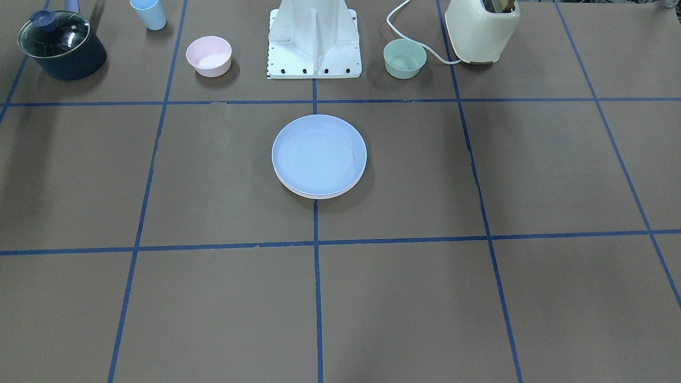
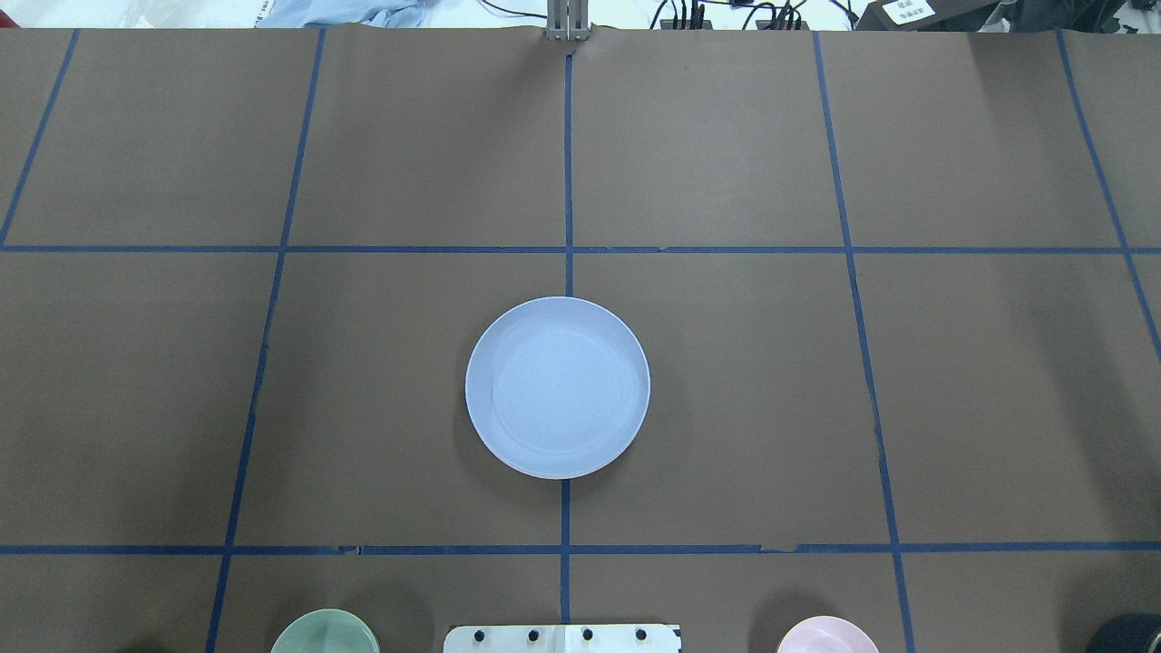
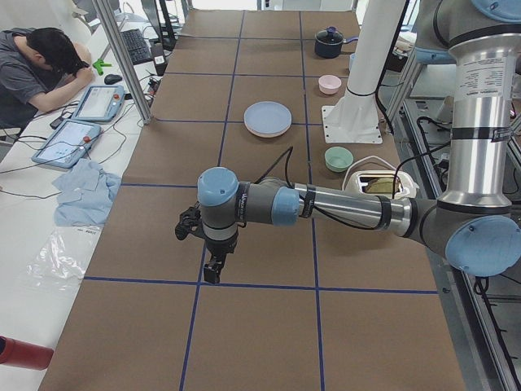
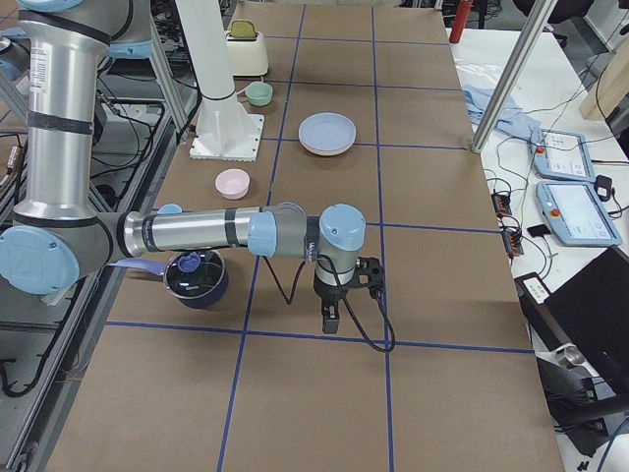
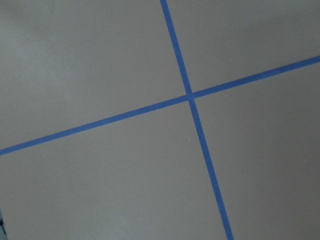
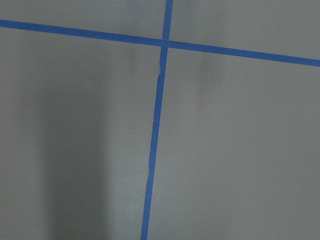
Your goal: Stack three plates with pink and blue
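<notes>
The three plates sit in one stack at the table's middle. The blue plate (image 1: pixel 319 151) is on top, and it shows in the overhead view (image 2: pixel 558 387) too. Only thin pale rims (image 1: pixel 319 196) of the two plates below show at the stack's near edge, so I cannot tell the pink from the cream. My left gripper (image 3: pixel 213 265) hangs over bare table far from the stack, toward the table's left end. My right gripper (image 4: pixel 331 310) hangs over bare table toward the right end. I cannot tell whether either is open or shut. Both wrist views show only brown table and blue tape.
Near the robot base (image 1: pixel 314 42) stand a small pink bowl (image 1: pixel 208 55), a green bowl (image 1: pixel 404 58), a light-blue cup (image 1: pixel 149 13), a dark lidded pot (image 1: pixel 61 45) and a cream toaster (image 1: pixel 481 29). An operator (image 3: pixel 37 69) sits beside the table's far side.
</notes>
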Available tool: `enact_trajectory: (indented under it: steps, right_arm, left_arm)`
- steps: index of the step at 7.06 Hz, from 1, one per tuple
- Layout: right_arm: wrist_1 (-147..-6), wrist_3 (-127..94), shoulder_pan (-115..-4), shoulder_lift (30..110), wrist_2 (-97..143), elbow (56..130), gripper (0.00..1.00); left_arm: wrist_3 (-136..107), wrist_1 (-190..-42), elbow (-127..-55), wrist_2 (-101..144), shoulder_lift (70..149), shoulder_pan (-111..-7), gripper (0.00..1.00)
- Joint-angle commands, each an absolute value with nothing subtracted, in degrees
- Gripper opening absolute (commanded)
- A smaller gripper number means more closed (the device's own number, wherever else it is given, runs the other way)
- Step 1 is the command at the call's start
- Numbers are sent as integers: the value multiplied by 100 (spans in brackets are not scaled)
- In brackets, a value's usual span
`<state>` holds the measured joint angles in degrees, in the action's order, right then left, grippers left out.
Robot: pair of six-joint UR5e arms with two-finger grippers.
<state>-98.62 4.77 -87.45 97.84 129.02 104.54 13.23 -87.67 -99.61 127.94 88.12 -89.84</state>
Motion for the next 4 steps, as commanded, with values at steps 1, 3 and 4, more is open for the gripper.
enact_trajectory:
  steps: [1,3,4]
  right_arm:
    - [-9861,483,-8745,9782,12902,10450,100]
    - [-9783,475,-8745,9773,12902,10415,100]
    - [-9730,475,-8745,9782,12911,10398,100]
  left_arm:
    - [1310,-8771,-9932,12779,8807,-8965,100]
    - [1310,-8771,-9932,12779,8807,-8965,100]
    - [1318,-8771,-9932,12779,8807,-8965,100]
